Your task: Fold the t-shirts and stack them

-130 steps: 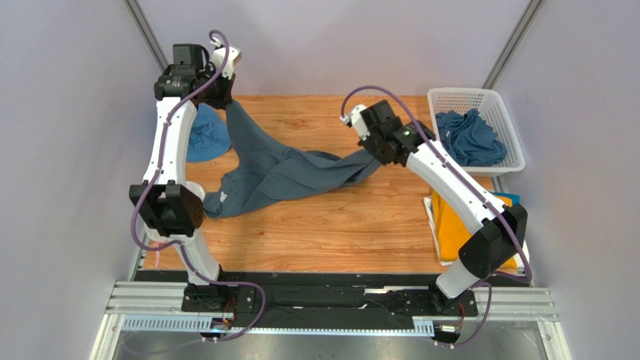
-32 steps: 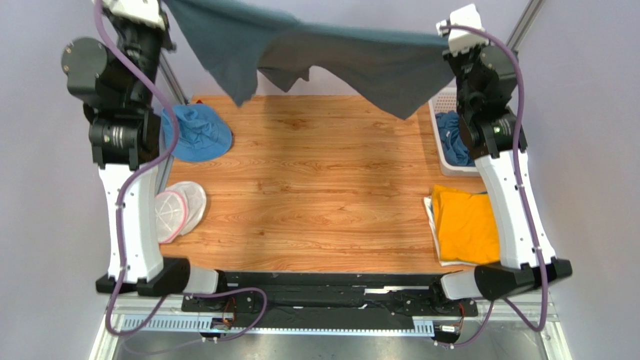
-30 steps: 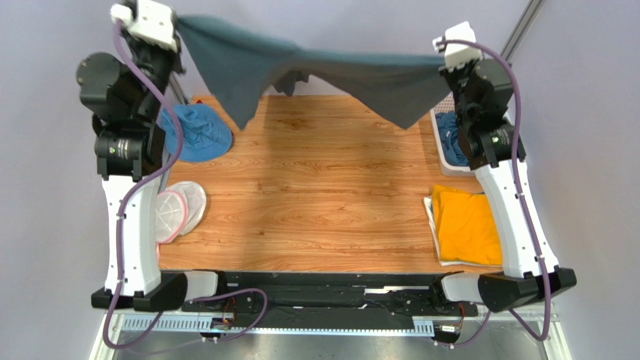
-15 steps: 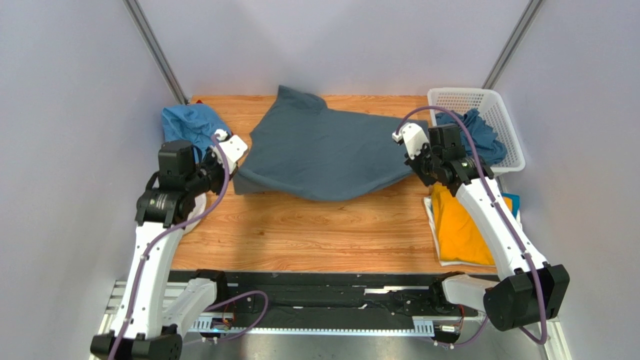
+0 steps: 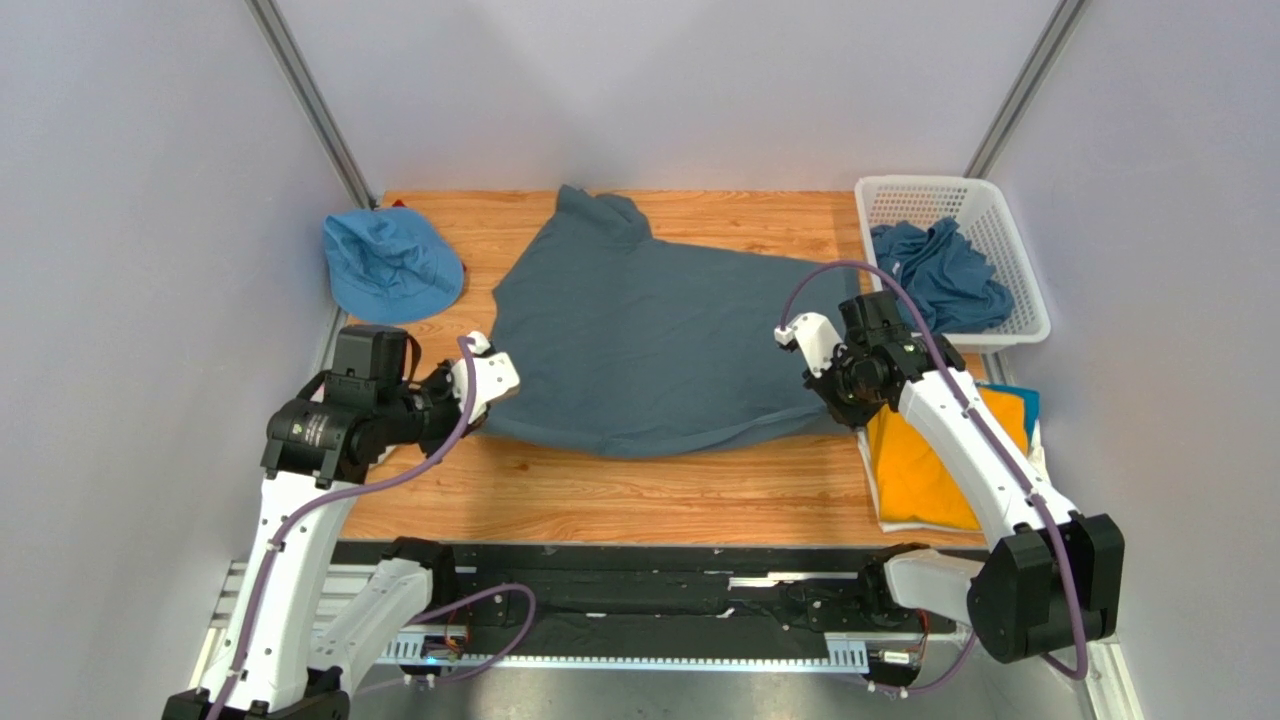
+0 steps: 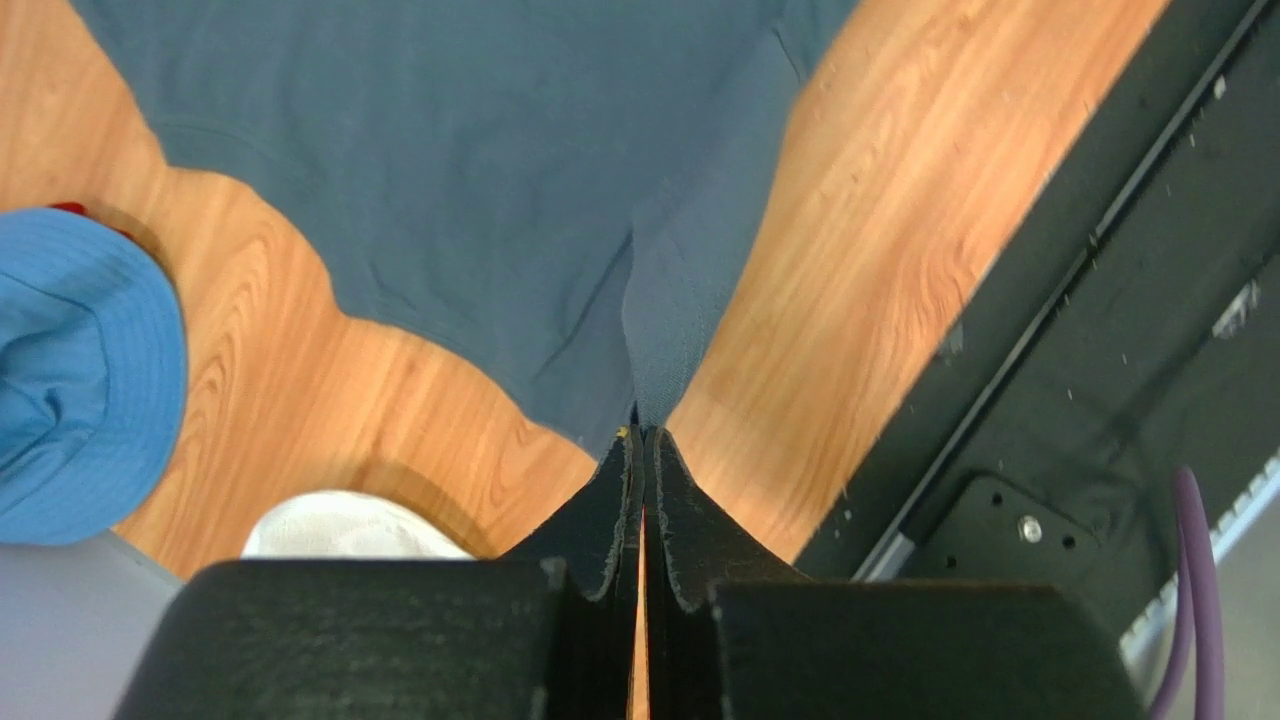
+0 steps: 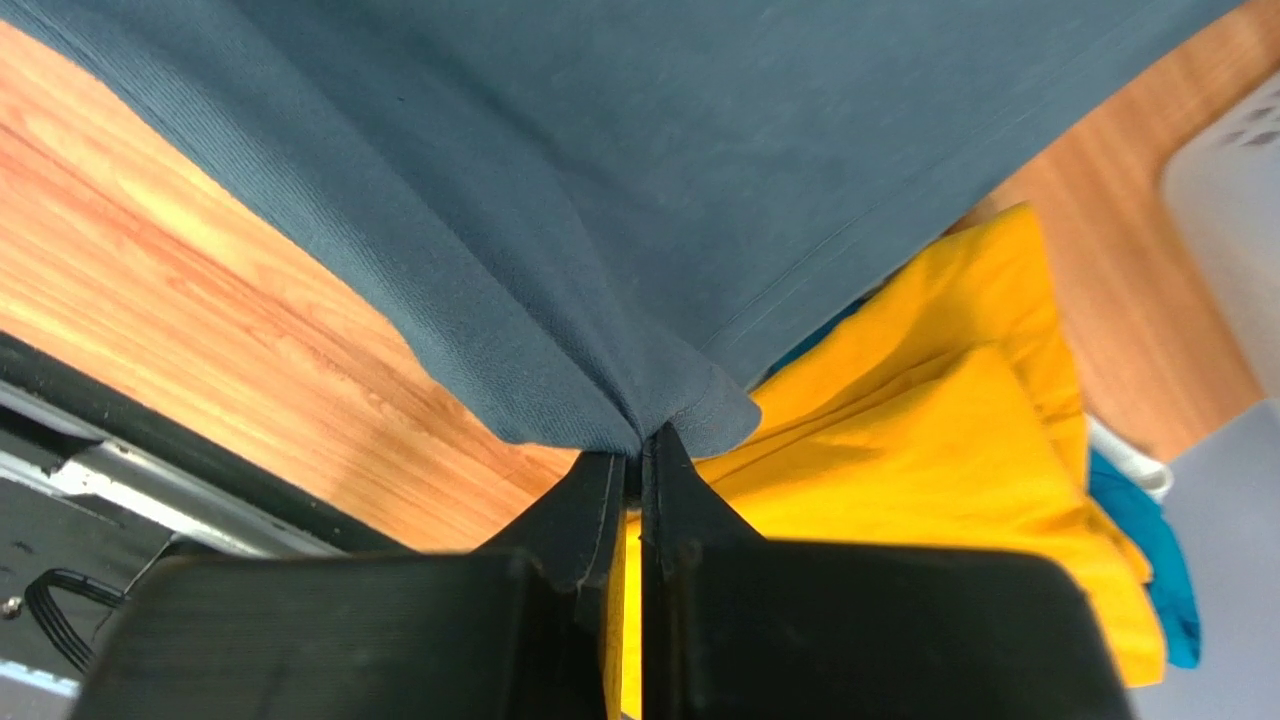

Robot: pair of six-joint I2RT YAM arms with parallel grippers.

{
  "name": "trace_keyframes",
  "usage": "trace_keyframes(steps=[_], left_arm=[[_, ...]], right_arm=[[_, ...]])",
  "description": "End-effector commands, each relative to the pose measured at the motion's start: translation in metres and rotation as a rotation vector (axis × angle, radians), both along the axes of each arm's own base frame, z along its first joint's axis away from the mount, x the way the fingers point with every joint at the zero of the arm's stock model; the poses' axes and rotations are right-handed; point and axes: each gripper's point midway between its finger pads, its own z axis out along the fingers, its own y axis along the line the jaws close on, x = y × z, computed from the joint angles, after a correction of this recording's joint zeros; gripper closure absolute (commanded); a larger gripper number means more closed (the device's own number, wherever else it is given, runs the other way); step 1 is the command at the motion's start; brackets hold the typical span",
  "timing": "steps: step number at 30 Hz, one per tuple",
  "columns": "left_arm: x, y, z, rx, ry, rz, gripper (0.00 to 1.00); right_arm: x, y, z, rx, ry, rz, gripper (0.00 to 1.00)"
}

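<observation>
Across the middle of the tabletop (image 5: 706, 488), in the overhead view, a slate-blue t-shirt (image 5: 646, 338) lies spread almost flat, its far end near the tabletop's far edge. At that shirt's near left corner the left fingers (image 5: 478, 408) are pressed together on the cloth, and at its near right corner the right fingers (image 5: 836, 405) pinch the hem in the same way. Left of the shirt's far end, apart from it, sits a bright blue hat (image 5: 391, 263). Right of the shirt stands a white basket (image 5: 920, 195) holding crumpled slate-blue shirts (image 5: 939, 278). Just right of the shirt's near right corner a folded mustard-yellow t-shirt (image 5: 920, 477) lies on a white t-shirt (image 5: 867, 450), with a bright blue t-shirt (image 5: 1022, 399) showing at the pile's far side. From the left wrist, the left fingers (image 6: 631, 458) clamp a narrow fold of the slate-blue t-shirt (image 6: 451, 165), which runs away from the tips over the wood. The hat (image 6: 75, 375) lies left of the shirt, and a round white item (image 6: 353, 528) beside the fingers is partly hidden. From the right wrist, the right fingers (image 7: 619, 473) grip the slate-blue t-shirt (image 7: 631, 165) at its corner. The mustard-yellow t-shirt (image 7: 932, 450) lies just right of that corner, partly under the shirt's edge.
</observation>
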Motion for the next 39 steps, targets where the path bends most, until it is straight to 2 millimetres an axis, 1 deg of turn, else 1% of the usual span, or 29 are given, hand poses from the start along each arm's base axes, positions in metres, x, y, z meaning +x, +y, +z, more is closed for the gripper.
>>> trace_keyframes(steps=[1, 5, 7, 8, 9, 10, 12, 13, 15, 17, 18, 20, 22, 23, 24, 26, 27, 28, 29, 30, 31, 32, 33, 34, 35, 36, 37, 38, 39], left_arm=[[-0.028, 0.010, -0.016, 0.085, 0.074, -0.060, 1.00], [-0.045, 0.018, -0.030, 0.136, 0.136, -0.086, 0.99], [-0.055, 0.021, -0.037, 0.156, 0.175, -0.101, 0.90], [-0.058, 0.022, -0.039, 0.162, 0.186, -0.106, 0.87], [-0.060, 0.023, -0.042, 0.167, 0.200, -0.110, 0.78], [-0.065, 0.025, -0.045, 0.178, 0.223, -0.116, 0.71], [-0.070, 0.026, -0.048, 0.187, 0.253, -0.128, 0.58], [-0.075, 0.027, -0.050, 0.196, 0.270, -0.141, 0.56], [-0.078, 0.030, -0.053, 0.212, 0.292, -0.149, 0.49], [-0.076, 0.033, -0.053, 0.230, 0.279, -0.149, 0.49], [-0.073, 0.032, -0.052, 0.228, 0.263, -0.145, 0.48], [-0.058, 0.028, -0.046, 0.209, 0.188, -0.129, 0.46], [-0.033, 0.021, -0.036, 0.172, 0.085, -0.100, 0.46], [-0.020, 0.019, -0.032, 0.157, 0.043, -0.072, 0.43], [0.005, 0.014, -0.019, 0.132, -0.049, -0.046, 0.43], [0.037, 0.008, -0.015, 0.092, -0.075, 0.015, 0.41], [0.065, 0.004, -0.001, 0.054, -0.145, 0.069, 0.41], [0.081, 0.001, 0.002, 0.040, -0.158, 0.092, 0.41], [0.102, -0.002, -0.007, 0.035, -0.122, 0.118, 0.41], [0.127, -0.005, 0.008, 0.010, -0.180, 0.149, 0.39], [0.141, -0.009, 0.009, -0.017, -0.170, 0.177, 0.37], [0.160, -0.013, -0.007, -0.015, -0.118, 0.193, 0.35], [0.181, -0.017, 0.007, -0.044, -0.148, 0.219, 0.34], [0.193, -0.020, 0.005, -0.049, -0.135, 0.229, 0.33], [0.211, -0.023, -0.016, -0.036, -0.080, 0.240, 0.33], [0.229, -0.025, -0.003, -0.042, -0.112, 0.253, 0.33], [0.241, -0.025, -0.006, -0.035, -0.110, 0.260, 0.33], [0.261, -0.028, -0.014, -0.027, -0.098, 0.268, 0.33], [0.272, -0.027, -0.016, -0.015, -0.104, 0.275, 0.33]], right_arm=[[-0.008, 0.000, -0.003, -0.004, 0.022, 0.031, 1.00], [-0.025, -0.002, -0.009, -0.015, 0.079, 0.053, 1.00], [-0.035, -0.006, -0.014, -0.032, 0.119, 0.069, 0.96], [-0.039, -0.006, -0.015, -0.035, 0.138, 0.079, 0.92], [-0.044, -0.006, -0.016, -0.038, 0.156, 0.088, 0.84], [-0.053, -0.006, -0.018, -0.039, 0.195, 0.103, 0.80], [-0.062, -0.006, -0.017, -0.036, 0.230, 0.121, 0.68], [-0.072, -0.006, -0.018, -0.033, 0.269, 0.139, 0.61], [-0.081, -0.006, -0.017, -0.036, 0.302, 0.162, 0.48], [-0.089, -0.007, -0.015, -0.039, 0.317, 0.177, 0.39], [-0.091, -0.008, -0.014, -0.039, 0.320, 0.180, 0.36], [-0.089, -0.007, -0.011, -0.037, 0.302, 0.185, 0.35], [-0.076, -0.007, -0.007, -0.045, 0.245, 0.172, 0.34], [-0.069, -0.007, -0.006, -0.047, 0.218, 0.162, 0.34], [-0.048, -0.004, -0.004, -0.041, 0.142, 0.142, 0.33], [-0.022, -0.006, 0.001, -0.064, 0.056, 0.082, 0.33], [0.001, -0.006, 0.000, -0.083, 0.005, 0.049, 0.33], [0.017, -0.005, 0.005, -0.085, -0.033, 0.024, 0.33], [0.028, -0.002, 0.005, -0.077, -0.048, 0.008, 0.34], [0.049, -0.006, 0.007, -0.102, -0.098, -0.052, 0.34], [0.061, -0.005, -0.002, -0.112, -0.088, -0.074, 0.34], [0.076, -0.004, 0.001, -0.111, -0.116, -0.095, 0.34], [0.098, -0.004, 0.004, -0.120, -0.180, -0.127, 0.34], [0.109, -0.003, -0.007, -0.128, -0.168, -0.154, 0.34], [0.123, -0.001, -0.003, -0.124, -0.197, -0.163, 0.34], [0.141, -0.001, 0.002, -0.130, -0.252, -0.188, 0.34], [0.150, 0.000, -0.013, -0.142, -0.228, -0.193, 0.34], [0.164, 0.002, -0.005, -0.139, -0.261, -0.203, 0.34], [0.177, 0.000, -0.006, -0.152, -0.289, -0.220, 0.34]])
